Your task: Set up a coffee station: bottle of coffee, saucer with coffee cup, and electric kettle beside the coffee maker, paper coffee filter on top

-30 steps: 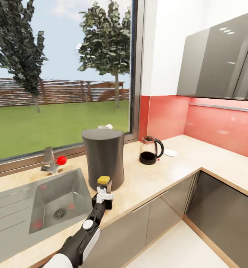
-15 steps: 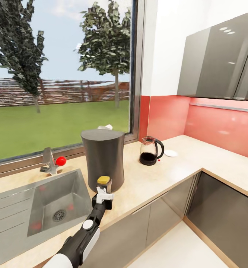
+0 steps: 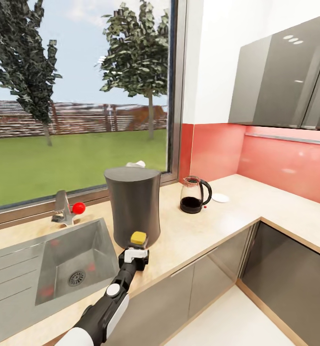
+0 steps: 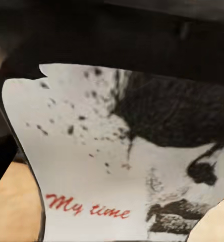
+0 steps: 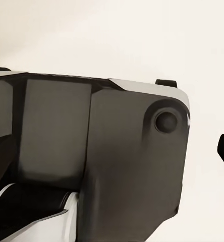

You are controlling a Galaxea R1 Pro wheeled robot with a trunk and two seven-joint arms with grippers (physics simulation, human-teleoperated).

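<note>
Head view puts the jar of coffee (image 3: pixel 139 239) at the tip of my left tool (image 3: pixel 134 253), its yellow lid showing just above the white fingers and its body upright, long axis vertical. It sits low over the front edge of the desk (image 3: pixel 213 226), just in front of the coffee maker's (image 3: pixel 132 204) base; whether it already rests on the wood I cannot tell. My left wrist view is crowded with the jar's white label (image 4: pixel 107 166), so the jar lies straight ahead between the fingers, and I judge my left tool to be pinching it.

My left arm reaches forward and up from the lower edge of the picture, nearly straight, wrist level with the desk's front edge. My right tool I cannot make out; my right wrist view shows dark housing against a pale wall.

Farther along the desk, toward the corner, stands the kettle (image 3: pixel 194 194) with the saucer (image 3: pixel 220 197) just beyond it. The sink (image 3: pixel 49 250) lies beside the coffee maker on the other side.

To finish this step, I judge the jar needs setting down where it is, beside the coffee maker.
</note>
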